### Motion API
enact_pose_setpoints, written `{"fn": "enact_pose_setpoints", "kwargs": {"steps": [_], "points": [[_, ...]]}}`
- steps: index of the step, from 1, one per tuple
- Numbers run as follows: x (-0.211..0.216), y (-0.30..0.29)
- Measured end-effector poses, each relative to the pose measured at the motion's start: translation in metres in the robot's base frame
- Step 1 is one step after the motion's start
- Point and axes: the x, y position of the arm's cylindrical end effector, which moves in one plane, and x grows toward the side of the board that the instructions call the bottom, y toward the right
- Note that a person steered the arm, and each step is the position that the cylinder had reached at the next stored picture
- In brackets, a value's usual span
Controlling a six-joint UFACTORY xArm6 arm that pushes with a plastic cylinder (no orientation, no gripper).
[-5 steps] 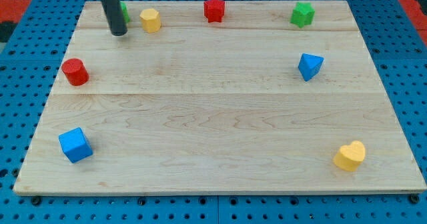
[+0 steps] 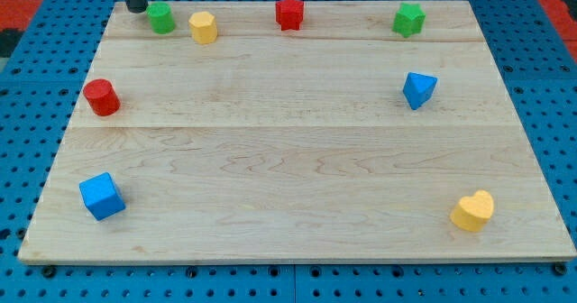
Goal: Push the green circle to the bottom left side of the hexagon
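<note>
My tip sits at the top left corner of the bench, just to the left of the green circle, so close that I cannot tell whether they touch. There are no jaws on this rig, only the straight dark rod, smooth and matte, and it holds nothing.

The green circle is a short cylinder with a slightly glossy painted face. Just to its right, apart from it, lies the yellow hexagon, chunky and flat-topped. Further right along the top edge stand a red star and a green star. A red cylinder rests near the left edge, a blue cube tilted on its corner near the bottom left, a blue wedge-like block at the right, and a yellow heart at the bottom right.

The bench is pale wood in 3 or so glued planks, its grain running across the view. It lies on a blue perforated plate with regular rows of holes.
</note>
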Motion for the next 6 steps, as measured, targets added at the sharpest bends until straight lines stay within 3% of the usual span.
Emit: {"fn": "enact_pose_setpoints", "kwargs": {"steps": [1, 2, 3, 5, 6], "points": [[0.027, 0.020], [0.112, 0.056], [0.144, 0.088], [0.119, 0.020], [0.086, 0.036]]}}
